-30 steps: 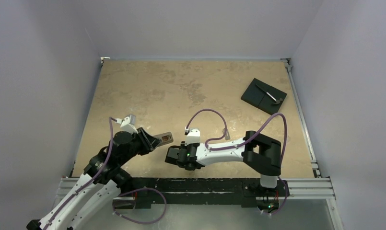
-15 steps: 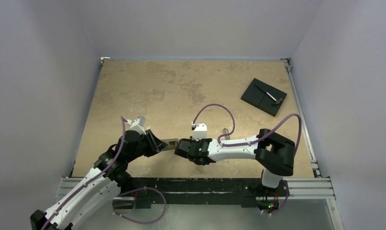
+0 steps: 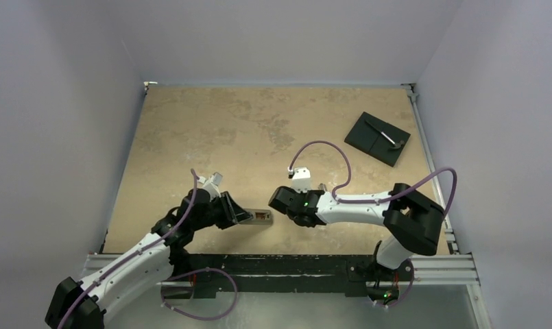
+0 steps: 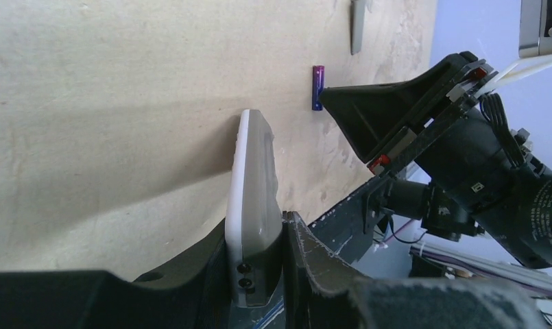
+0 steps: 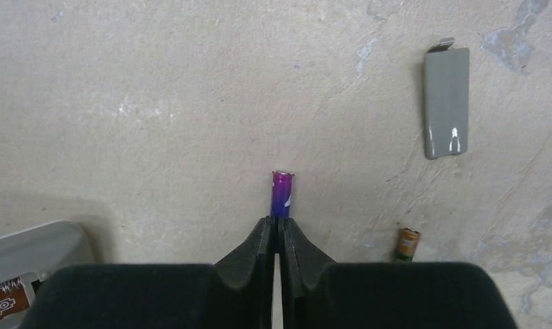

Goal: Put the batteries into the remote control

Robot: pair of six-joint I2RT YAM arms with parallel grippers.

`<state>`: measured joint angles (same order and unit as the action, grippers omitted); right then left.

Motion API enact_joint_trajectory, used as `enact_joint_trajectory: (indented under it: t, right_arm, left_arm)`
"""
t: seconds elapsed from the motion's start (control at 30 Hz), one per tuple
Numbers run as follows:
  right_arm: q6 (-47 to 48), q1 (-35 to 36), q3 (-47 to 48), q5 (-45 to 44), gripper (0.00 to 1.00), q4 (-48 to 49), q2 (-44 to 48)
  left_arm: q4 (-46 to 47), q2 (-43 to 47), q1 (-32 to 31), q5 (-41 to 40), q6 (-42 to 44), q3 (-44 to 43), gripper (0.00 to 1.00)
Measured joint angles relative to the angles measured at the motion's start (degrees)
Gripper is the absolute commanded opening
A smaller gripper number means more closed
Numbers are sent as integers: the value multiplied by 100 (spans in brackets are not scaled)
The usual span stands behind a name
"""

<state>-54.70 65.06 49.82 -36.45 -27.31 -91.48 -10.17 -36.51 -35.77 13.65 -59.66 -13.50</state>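
The remote control [image 4: 256,199], white face and grey back, is held above the table, with my left gripper [image 4: 259,274] shut on its near end. From above the remote control [image 3: 260,217] pokes right out of the left gripper [image 3: 240,215]. One purple battery [image 5: 282,194] lies on the table, and my right gripper [image 5: 280,221] is pinched on its near end. The left wrist view shows this battery [image 4: 318,88] at the right gripper's tips. A second battery [image 5: 407,244], gold and green, lies to the right. The right gripper [image 3: 278,201] sits just right of the remote.
The grey cover strip [image 5: 446,103] lies on the table beyond the second battery, and the cover strip [image 4: 357,24] also shows in the left wrist view. A black square plate [image 3: 377,137] with a small tool sits at the far right. The table's front rail [image 3: 280,264] runs close behind both grippers.
My left arm has swung right and brought the remote down towards the table. My right arm has shifted right, and its jaws have closed onto the purple battery.
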Motion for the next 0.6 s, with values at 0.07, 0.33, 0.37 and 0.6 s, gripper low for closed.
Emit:
enact_joint_trajectory:
  t: [0.07,0.33,0.37,0.6]
  right_arm:
    - [173,-44,-72,15,15,9,83]
    - [577,-63,-144,116,25,116,291]
    - [603,-74,-146,127,27,127,313]
    - [721,-146,-232,160,36,120,734]
  left_arm:
    - [455,-133,0,168,-129,190,0]
    - [1985,-734,0,564,-573,728,0]
    - [2153,-822,0,592,-599,765,0]
    - [2997,-1261,0,699,-748,966,0]
